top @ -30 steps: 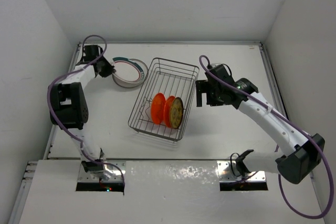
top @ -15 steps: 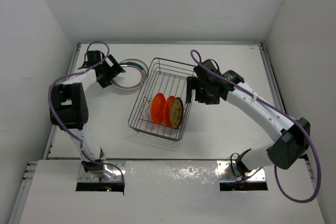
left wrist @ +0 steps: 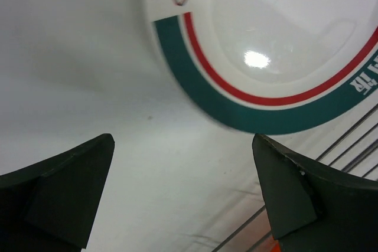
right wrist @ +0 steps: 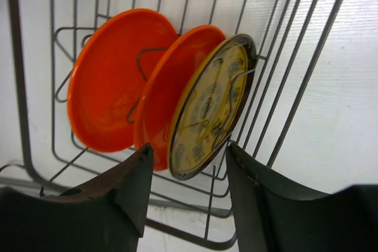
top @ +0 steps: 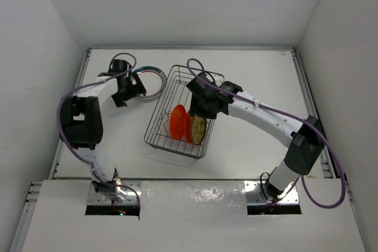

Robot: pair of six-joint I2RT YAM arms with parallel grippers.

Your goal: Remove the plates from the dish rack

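The dish rack [top: 174, 149] stands mid-table and holds three upright plates: two orange [top: 177, 121] and one tan-yellow [top: 198, 129]. My right gripper [top: 204, 109] hangs over it. In the right wrist view the right gripper [right wrist: 189, 166] is open, its fingers either side of the tan-yellow plate's [right wrist: 212, 104] lower edge with gaps on both sides, and both orange plates [right wrist: 106, 81] are to its left. A white plate with a teal and red rim [top: 150, 79] lies flat on the table left of the rack. My left gripper [left wrist: 183, 193] is open just short of that plate [left wrist: 266, 57], holding nothing.
Rack wires [left wrist: 348, 140] show at the lower right of the left wrist view, close to the right finger. White walls close in the table on the left, back and right. The rack's far half holds no plates.
My left gripper opened and let go of the white plate, which now lies flat. My right arm swung left over the rack and its jaws have narrowed around the tan-yellow plate's edge.
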